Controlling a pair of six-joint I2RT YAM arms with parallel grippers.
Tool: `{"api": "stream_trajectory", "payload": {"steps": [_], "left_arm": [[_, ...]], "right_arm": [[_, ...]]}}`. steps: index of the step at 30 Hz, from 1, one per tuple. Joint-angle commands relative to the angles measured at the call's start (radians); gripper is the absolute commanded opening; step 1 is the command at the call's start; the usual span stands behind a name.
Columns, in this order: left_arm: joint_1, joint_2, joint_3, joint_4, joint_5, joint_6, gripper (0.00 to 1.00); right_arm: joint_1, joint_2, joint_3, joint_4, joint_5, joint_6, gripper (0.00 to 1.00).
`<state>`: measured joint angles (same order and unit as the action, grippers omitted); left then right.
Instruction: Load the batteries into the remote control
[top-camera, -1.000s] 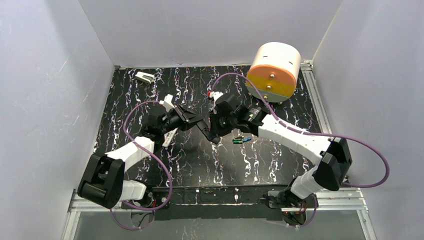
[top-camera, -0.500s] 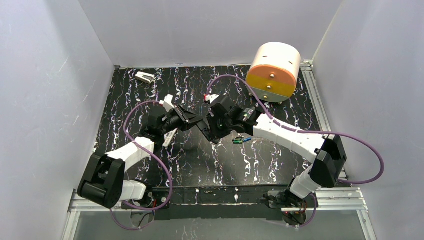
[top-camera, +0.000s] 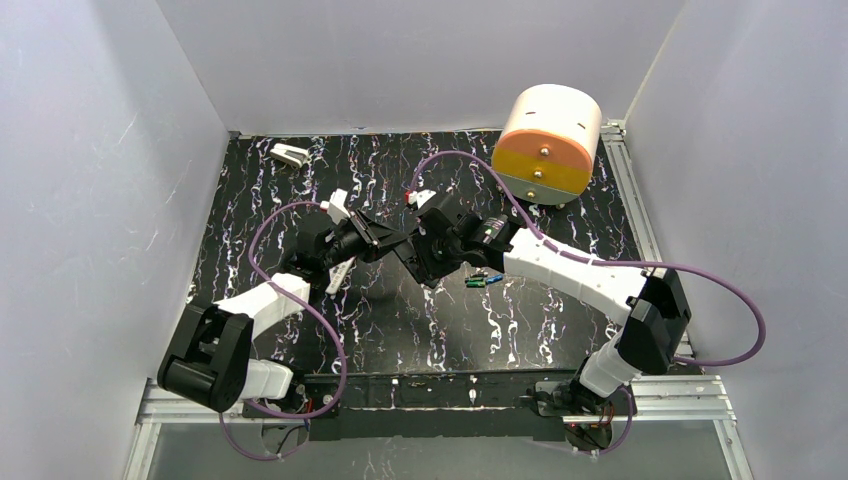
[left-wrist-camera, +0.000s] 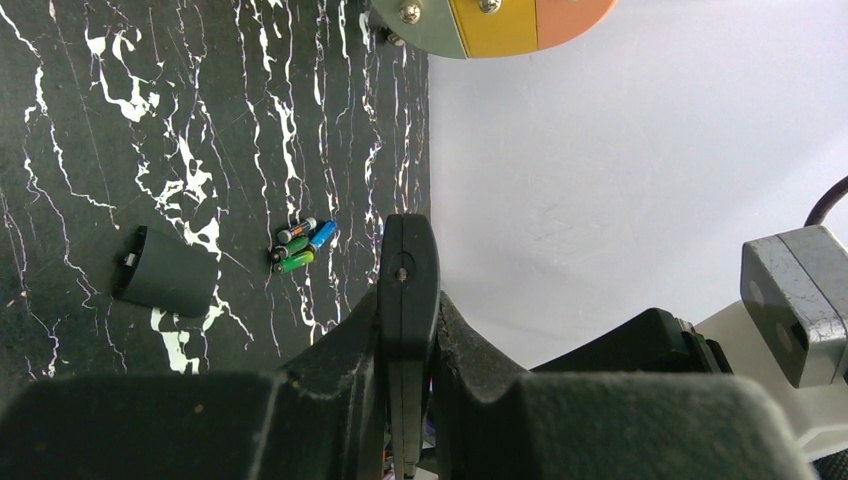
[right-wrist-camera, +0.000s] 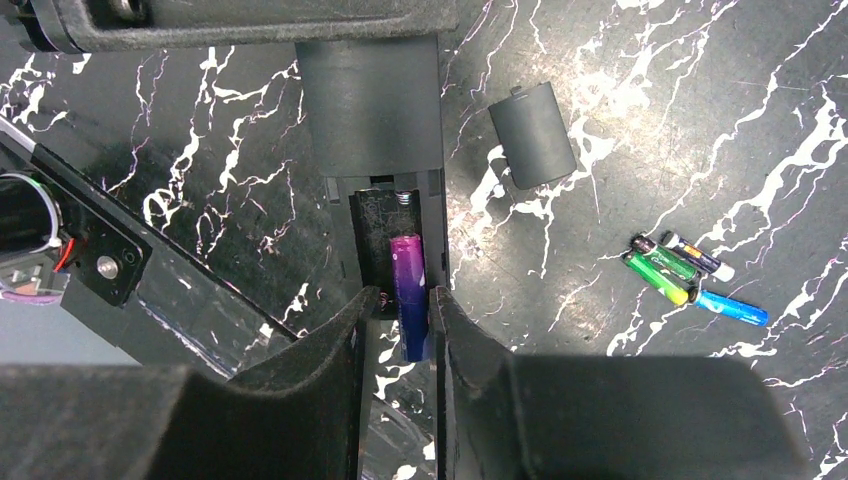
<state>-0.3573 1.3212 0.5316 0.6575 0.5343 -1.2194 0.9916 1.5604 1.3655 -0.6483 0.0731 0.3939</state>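
Two robot arms meet over a black, white-veined table (right-wrist-camera: 700, 100). The left gripper (left-wrist-camera: 408, 320) is clamped tight on the remote control (right-wrist-camera: 370, 100), which shows here as a slim dark body gripped by its flat faces. It appears to be held this way so that the open battery bay faces the other arm and the body stays steady.

In the right wrist view, a purple battery (right-wrist-camera: 407, 260) lies lengthwise in that bay at centre frame, with a spring visible at the bay's upper end. The right gripper (right-wrist-camera: 404, 296) has its fingers narrowly spaced at the battery's lower end, likely to seat it against the spring. They are not pinching it but have just let go.

The battery cover (right-wrist-camera: 532, 133) lies on the table right of centre, probably set aside to expose the bay. The spare batteries (right-wrist-camera: 685, 278), green, blue and dark, sit in a loose cluster at right, within reach for the next pick.

An orange, yellow and white drum (top-camera: 548, 140) stands at upper right of the overhead view. No brand, label or writing is legible; print on the battery wraps is too small to read.
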Motion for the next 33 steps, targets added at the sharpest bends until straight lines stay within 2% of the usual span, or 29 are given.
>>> {"api": "stream_trajectory", "payload": {"steps": [1, 3, 7, 20, 24, 33], "left_arm": [[-0.004, -0.008, -0.01, 0.053, 0.04, -0.02, 0.0], [-0.003, -0.008, -0.01, 0.054, 0.038, -0.021, 0.0], [-0.003, -0.01, -0.012, 0.054, 0.041, -0.022, 0.0], [-0.004, -0.013, -0.005, 0.055, 0.068, -0.045, 0.0], [-0.004, -0.007, 0.003, 0.055, 0.087, -0.072, 0.0], [-0.002, 0.003, 0.016, 0.055, 0.083, -0.086, 0.0]], "right_arm": [[0.003, -0.003, 0.028, 0.042, 0.041, 0.016, 0.33], [0.004, -0.017, 0.015, 0.057, 0.058, 0.028, 0.31], [0.004, -0.026, -0.005, 0.078, 0.073, 0.039, 0.2], [0.004, -0.017, -0.037, 0.114, 0.089, 0.037, 0.18], [0.004, -0.017, -0.05, 0.136, 0.096, 0.037, 0.19], [0.004, -0.044, -0.046, 0.127, 0.109, 0.045, 0.33]]}}
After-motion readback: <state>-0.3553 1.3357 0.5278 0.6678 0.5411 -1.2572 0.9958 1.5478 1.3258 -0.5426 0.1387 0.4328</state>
